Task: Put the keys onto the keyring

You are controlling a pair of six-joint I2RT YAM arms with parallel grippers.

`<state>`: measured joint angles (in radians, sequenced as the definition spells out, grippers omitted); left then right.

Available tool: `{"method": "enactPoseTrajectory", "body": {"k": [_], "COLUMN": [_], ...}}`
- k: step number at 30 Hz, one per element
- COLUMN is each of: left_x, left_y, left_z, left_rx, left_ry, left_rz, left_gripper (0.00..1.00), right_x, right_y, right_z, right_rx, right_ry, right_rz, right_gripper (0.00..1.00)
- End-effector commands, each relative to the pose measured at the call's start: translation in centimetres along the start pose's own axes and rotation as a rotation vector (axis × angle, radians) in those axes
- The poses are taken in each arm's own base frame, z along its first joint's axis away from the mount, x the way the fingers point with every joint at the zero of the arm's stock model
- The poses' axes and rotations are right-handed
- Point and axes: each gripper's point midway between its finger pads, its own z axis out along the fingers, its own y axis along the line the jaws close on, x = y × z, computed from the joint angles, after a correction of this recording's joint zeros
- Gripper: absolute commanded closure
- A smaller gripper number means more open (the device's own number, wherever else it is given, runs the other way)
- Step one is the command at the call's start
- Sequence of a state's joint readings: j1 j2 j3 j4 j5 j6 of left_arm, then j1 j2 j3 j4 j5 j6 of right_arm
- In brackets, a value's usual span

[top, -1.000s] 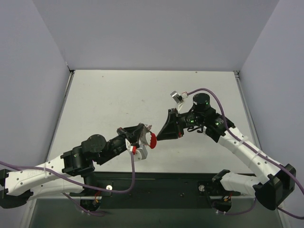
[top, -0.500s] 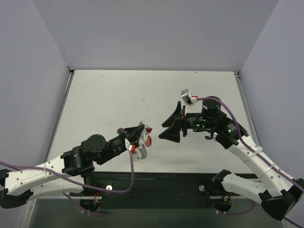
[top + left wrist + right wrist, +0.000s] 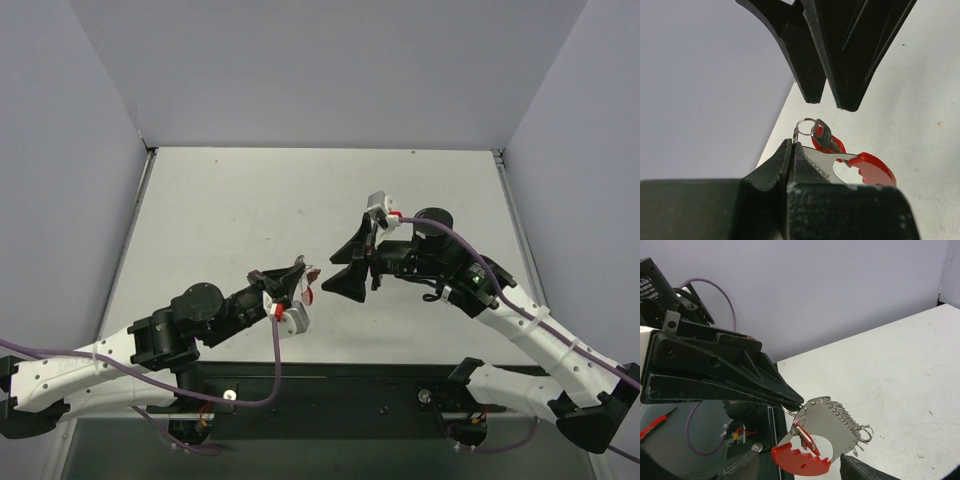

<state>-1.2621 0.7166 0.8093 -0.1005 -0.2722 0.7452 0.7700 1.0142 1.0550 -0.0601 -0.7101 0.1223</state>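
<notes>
Pinching the keyring [image 3: 832,427] by the edge of its flat silver plate, the left tool [image 3: 791,149] has its fingers pressed together and holds it clear of the table [image 3: 900,365], between the two arms. The plate's long axis runs out from those tips, with the red band at the outer end. The key [image 3: 803,436] dangles from a small wire ring [image 3: 804,125] right at the pinch. The right tool [image 3: 831,97] stands spread and empty just beyond that ring, not touching it. Being the free arm, it is probably the one to reach in next.
</notes>
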Motion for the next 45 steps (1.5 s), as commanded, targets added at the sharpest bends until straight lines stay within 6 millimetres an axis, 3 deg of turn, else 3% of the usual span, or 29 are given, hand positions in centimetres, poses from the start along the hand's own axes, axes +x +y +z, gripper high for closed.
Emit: {"method": "enactPoseTrajectory", "body": {"k": [1, 7, 16, 22, 25, 28, 34, 39, 45], "left_x": [-3.8, -3.8, -3.5, -3.0, -2.7, -1.2, 0.3, 1.7, 2.6], "left_y": [3.2, 3.2, 3.1, 3.2, 3.1, 2.5, 3.2, 3.0, 2.6], "left_z": [-0.3, -0.5, -0.5, -0.6, -0.8, -1.3, -3.4, -4.1, -4.5], "left_rx": [-0.095, -0.098, -0.102, -0.114, -0.114, -0.107, -0.173, -0.183, -0.19], "left_ry": [-0.132, -0.137, -0.128, -0.11, -0.096, -0.042, -0.01, 0.042, 0.074], "left_rz": [-0.061, -0.066, -0.062, -0.063, -0.085, -0.114, -0.193, -0.221, -0.255], "left_gripper": [1.0, 1.0, 1.0, 1.0, 1.0, 1.0, 1.0, 1.0, 1.0], "right_x": [-3.2, -3.8, -4.4, -3.5, -2.0, 1.2, 9.8, 15.6, 22.2], "right_y": [-0.7, -1.2, -0.4, -1.2, -3.0, -5.2, -7.7, -6.9, -3.8], "right_z": [0.7, 1.6, 1.9, 1.7, 1.3, 0.8, -1.4, -2.5, -4.3], "right_rx": [0.036, 0.047, 0.016, 0.062, 0.153, 0.247, 0.452, 0.507, 0.612], "right_ry": [-0.095, -0.115, -0.135, -0.116, -0.074, 0.011, 0.258, 0.427, 0.708], "right_rz": [-0.068, -0.054, -0.064, -0.055, -0.028, 0.067, 0.259, 0.427, 0.477], "right_gripper": [0.37, 0.38, 0.38, 0.37, 0.36, 0.36, 0.35, 0.35, 0.36]}}
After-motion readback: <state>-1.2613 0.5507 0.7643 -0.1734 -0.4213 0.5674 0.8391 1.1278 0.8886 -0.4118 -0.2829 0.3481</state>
